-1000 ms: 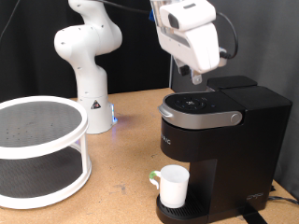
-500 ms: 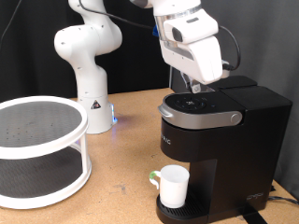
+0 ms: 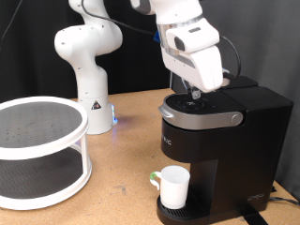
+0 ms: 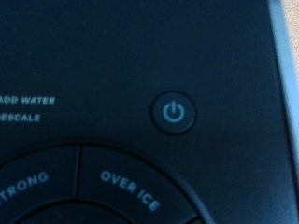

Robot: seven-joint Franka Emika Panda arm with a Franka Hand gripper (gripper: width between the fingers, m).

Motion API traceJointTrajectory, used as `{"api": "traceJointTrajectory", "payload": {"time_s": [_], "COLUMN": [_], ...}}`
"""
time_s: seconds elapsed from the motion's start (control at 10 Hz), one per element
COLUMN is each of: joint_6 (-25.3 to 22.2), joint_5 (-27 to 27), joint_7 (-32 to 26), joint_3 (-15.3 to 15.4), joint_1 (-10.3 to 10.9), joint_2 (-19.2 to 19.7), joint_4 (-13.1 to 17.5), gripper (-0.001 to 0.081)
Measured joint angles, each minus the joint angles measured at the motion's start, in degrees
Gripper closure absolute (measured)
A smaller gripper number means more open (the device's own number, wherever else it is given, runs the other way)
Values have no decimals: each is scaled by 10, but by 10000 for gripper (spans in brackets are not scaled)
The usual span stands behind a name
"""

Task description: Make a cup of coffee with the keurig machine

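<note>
The black keurig machine [image 3: 220,150] stands at the exterior view's right, its lid closed. The small white cup [image 3: 173,186] with a green-tinted handle sits on its drip tray under the brew head. My gripper [image 3: 195,94] hangs right over the top of the brew head, fingertips down at the button panel. The wrist view is filled by the machine's top panel, very close: a round power button [image 4: 174,113] lit blue, and labels "STRONG" and "OVER ICE" below it. No fingers show in the wrist view.
A white two-tier round rack [image 3: 37,150] stands at the exterior view's left. The white arm base [image 3: 89,66] is at the back. The wooden table [image 3: 122,169] lies between rack and machine.
The gripper has come down, ending at the machine's top panel. The cup and machine have not moved.
</note>
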Motion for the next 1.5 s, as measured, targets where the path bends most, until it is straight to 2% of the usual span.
{"api": "traceJointTrajectory", "payload": {"time_s": [0.3,0.7,1.1,1.5], "joint_6": [3,-6,-95,-135], "joint_5": [0,4,41,59], "joint_7": [1,7,6,6], "joint_3": [0,-2,-16,-25], "joint_1": [-1,-3,-9,-12], "joint_2": [4,15,44,64], "joint_4": [-8,-2,42,69], "gripper": [805,805,805,805]}}
